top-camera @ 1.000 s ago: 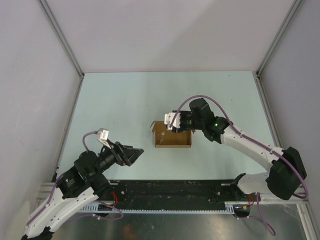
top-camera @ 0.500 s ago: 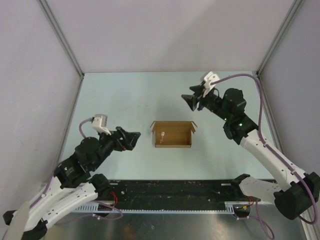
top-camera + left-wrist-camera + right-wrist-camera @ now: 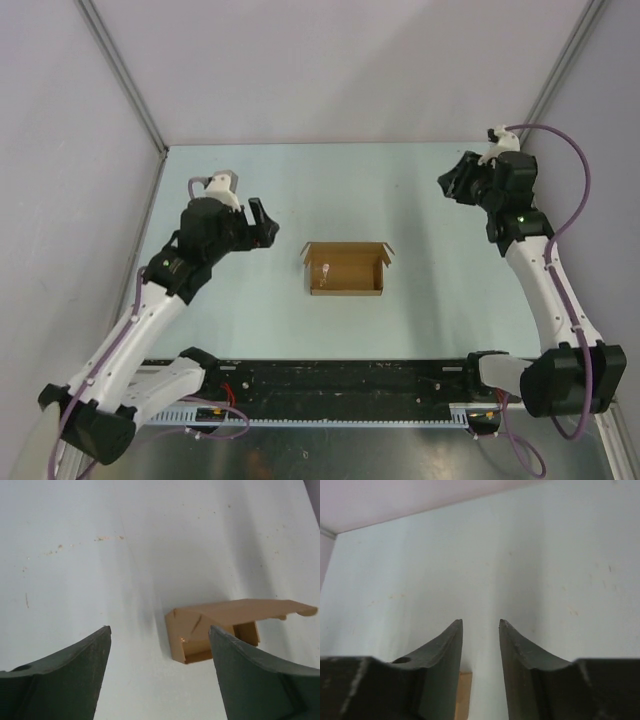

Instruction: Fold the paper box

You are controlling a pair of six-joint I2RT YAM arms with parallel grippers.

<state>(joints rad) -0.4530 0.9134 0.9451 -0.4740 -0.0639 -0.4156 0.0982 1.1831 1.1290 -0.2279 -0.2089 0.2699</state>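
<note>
The paper box (image 3: 345, 268) is a small brown cardboard box lying alone at the middle of the table, with short flaps sticking out at its two far corners. In the left wrist view the paper box (image 3: 192, 630) shows between the fingers, some way off, with a long panel reaching right. My left gripper (image 3: 264, 222) hovers left of the box, open and empty, as the left wrist view (image 3: 160, 628) also shows. My right gripper (image 3: 448, 184) is at the far right, well away from the box, and is open with nothing between its fingers (image 3: 481, 621). A brown sliver of the box (image 3: 464, 695) peeks below.
Grey walls close in the table (image 3: 260, 180) on the left, back and right. The black rail (image 3: 340, 385) with the arm bases runs along the near edge.
My right gripper has left the box and pulled back to the far right. My left arm has swung up from the near left to beside the box. The box stays put.
</note>
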